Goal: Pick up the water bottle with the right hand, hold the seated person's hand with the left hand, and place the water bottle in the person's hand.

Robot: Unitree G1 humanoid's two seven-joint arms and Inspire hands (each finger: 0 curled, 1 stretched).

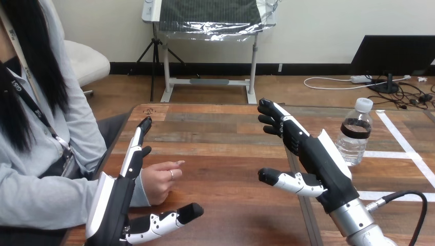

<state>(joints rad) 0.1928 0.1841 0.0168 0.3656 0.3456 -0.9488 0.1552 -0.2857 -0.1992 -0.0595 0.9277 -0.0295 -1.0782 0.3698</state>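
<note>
Water bottle (355,137): stands upright on the wooden table (225,154), towards its right side, just right of the right hand.
Right hand (320,161): raised over the table, fingers straight and spread, thumb out to the left, holding nothing.
Left hand (120,197): fingers straight, thumb stuck out to the right, gripping nothing.
Person's hand (158,182): loosely curled on the table, on the left hand's palm side in the picture; contact cannot be told.
</note>
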